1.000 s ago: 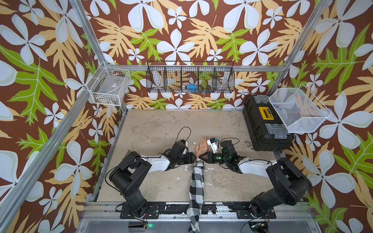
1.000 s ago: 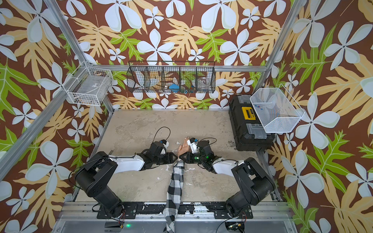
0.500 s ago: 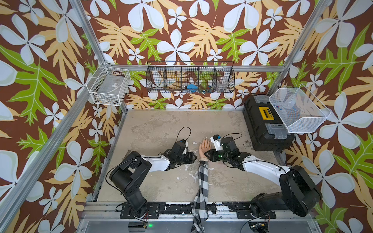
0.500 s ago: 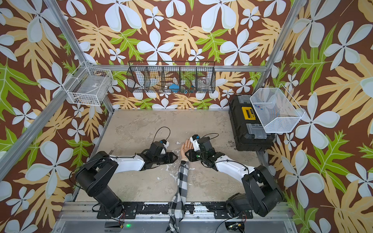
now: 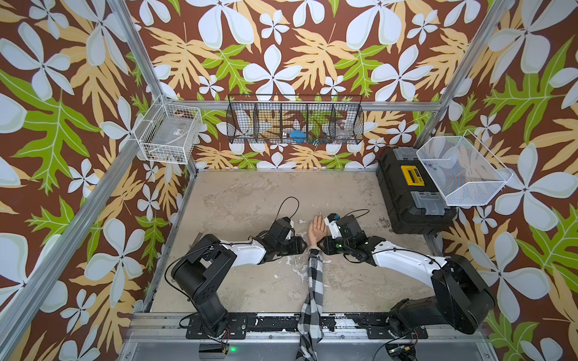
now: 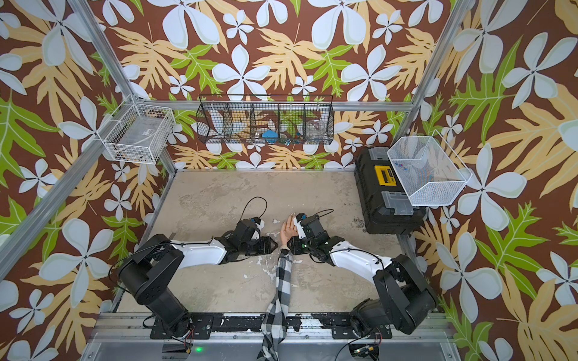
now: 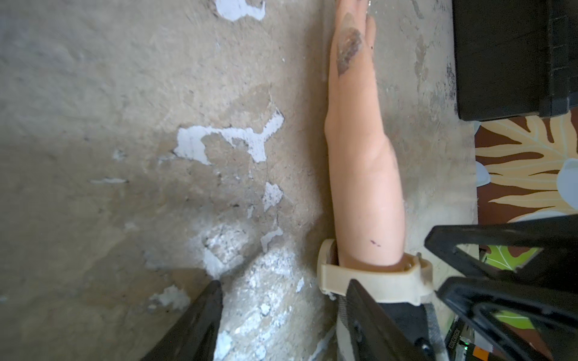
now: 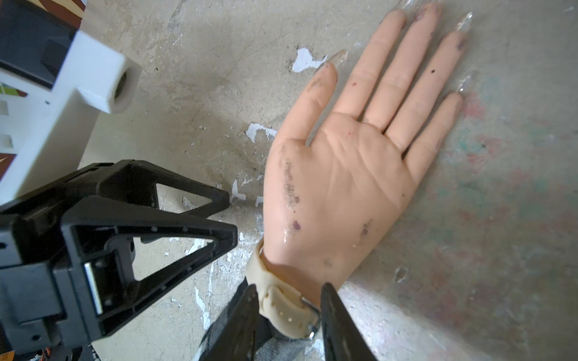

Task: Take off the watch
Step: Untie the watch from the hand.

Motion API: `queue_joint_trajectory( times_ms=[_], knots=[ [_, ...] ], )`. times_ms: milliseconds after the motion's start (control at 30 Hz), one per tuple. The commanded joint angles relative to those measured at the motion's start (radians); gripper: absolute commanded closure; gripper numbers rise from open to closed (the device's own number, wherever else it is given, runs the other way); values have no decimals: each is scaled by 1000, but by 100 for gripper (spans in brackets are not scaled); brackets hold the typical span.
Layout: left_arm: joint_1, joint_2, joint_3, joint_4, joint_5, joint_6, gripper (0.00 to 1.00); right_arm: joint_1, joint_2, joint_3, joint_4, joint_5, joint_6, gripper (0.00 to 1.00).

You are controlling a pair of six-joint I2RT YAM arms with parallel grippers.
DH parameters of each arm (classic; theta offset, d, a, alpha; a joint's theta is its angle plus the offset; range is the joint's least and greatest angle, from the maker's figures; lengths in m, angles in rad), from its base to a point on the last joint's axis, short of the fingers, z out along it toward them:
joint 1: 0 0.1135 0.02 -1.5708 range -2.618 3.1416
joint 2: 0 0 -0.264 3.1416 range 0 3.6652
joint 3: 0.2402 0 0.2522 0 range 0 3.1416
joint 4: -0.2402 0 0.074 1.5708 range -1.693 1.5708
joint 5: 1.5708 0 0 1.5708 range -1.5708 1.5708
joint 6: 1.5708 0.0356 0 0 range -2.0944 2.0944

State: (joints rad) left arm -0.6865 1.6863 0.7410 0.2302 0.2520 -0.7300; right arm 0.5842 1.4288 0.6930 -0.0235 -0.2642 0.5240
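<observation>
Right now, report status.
Left gripper open beside wrist. Right gripper pinching watch at strap. Strap buckled round mannequin hand. Checked sleeve crowds strap.

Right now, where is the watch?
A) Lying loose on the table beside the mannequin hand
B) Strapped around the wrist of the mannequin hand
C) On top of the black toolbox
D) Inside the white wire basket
B: the watch has its beige strap wrapped around the wrist, just below the upturned palm of the mannequin hand.
</observation>
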Motion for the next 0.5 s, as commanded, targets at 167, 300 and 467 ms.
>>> queue_joint_trajectory(
  times_ms=[167,300,467],
  knots=[
    [-13,4,12,-20,6,-10,35,5,-5,-7,5,15,14,65],
    [-13,6,16,-22,6,-14,35,6,-5,-9,8,10,14,65],
    [-16,7,31,-23,9,-17,35,9,-5,-17,15,5,17,66]
  ],
)
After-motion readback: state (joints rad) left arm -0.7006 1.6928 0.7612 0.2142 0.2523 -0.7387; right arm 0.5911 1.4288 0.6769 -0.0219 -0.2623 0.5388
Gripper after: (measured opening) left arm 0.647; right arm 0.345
